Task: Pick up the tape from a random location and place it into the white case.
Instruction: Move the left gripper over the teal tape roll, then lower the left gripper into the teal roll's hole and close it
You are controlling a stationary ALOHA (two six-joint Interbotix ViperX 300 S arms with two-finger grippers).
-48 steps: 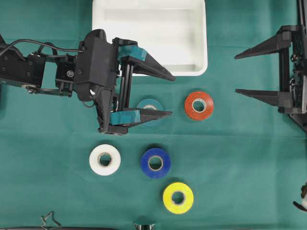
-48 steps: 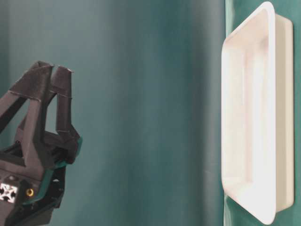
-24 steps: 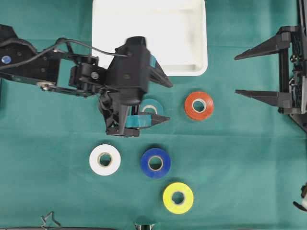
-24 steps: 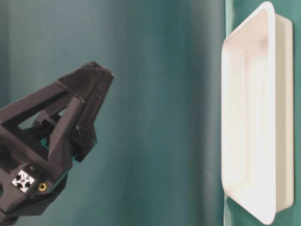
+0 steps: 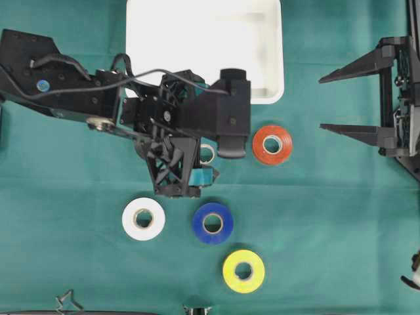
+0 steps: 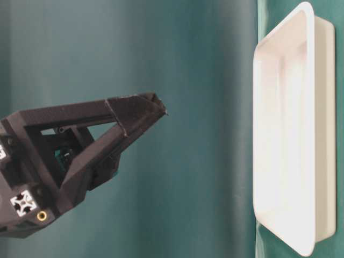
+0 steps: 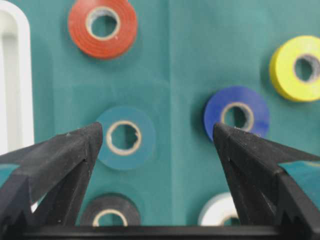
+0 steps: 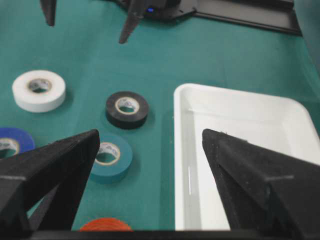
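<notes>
— Teal tape (image 7: 125, 137) lay flat beside the white case (image 7: 12, 80), under the left gripper (image 7: 157, 135), whose jaws were spread wide.

— I'd have centred it first, then lowered straight down.

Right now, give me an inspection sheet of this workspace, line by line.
Surface: green cloth, flat.
Job's things: white case at the far edge, nothing seen inside; teal tape, black tape, red tape, blue tape, white tape and yellow tape lie flat on the cloth, apart.
Clutter: small wire clip at the near edge.
Grippers: left pincer open, pointing down above the teal tape, holding nothing; right pincer open, empty, off to the side.
Cables: black cable along the left arm.
Surroundings: black frame rail past the edge of the cloth.
</notes>
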